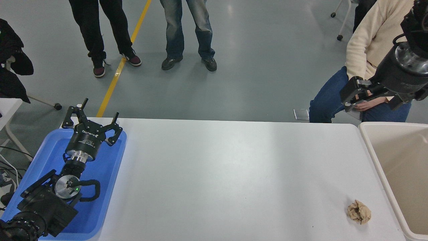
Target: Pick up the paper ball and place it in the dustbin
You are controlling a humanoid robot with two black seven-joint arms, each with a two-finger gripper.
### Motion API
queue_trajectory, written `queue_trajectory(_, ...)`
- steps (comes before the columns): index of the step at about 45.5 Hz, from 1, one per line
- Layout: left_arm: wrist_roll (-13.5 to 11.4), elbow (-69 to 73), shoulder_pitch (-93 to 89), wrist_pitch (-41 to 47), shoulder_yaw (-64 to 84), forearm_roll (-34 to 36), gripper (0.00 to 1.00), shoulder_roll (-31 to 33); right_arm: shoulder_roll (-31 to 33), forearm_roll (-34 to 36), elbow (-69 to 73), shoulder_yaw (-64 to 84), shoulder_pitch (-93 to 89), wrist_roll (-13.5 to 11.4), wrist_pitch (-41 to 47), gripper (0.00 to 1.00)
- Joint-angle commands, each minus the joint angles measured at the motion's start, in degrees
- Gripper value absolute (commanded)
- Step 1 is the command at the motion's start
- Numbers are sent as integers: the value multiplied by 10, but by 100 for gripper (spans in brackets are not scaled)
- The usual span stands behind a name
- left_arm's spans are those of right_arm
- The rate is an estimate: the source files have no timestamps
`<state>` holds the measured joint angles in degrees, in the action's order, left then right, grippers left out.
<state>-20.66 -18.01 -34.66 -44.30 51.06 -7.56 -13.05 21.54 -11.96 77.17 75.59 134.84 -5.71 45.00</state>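
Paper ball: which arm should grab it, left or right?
Right. The paper ball lies near the table's right edge beside the dustbin, on the right gripper side. The left gripper hangs over the blue tray, far across.

crumpled paper ball (359,211), smooth plastic dustbin (394,167)

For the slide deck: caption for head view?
Paper ball lies on white table beside beige dustbin; right tool raised, empty.

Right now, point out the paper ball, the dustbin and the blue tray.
paper ball (359,211): head view, middle of the crumpled wad.
dustbin (374,152): head view, its left rim.
blue tray (107,174): head view, bare floor right of the left arm.
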Motion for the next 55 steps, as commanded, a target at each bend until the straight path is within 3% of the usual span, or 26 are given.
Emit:
queue_trajectory(1, 0, 0, 0, 1, 0, 0, 100, 0, 2, 0, 1, -2, 5, 0, 0, 100)
queue_trajectory(55, 1, 0, 0, 0, 0, 0, 100, 0, 7, 4, 1, -4, 50, 0, 0, 100)
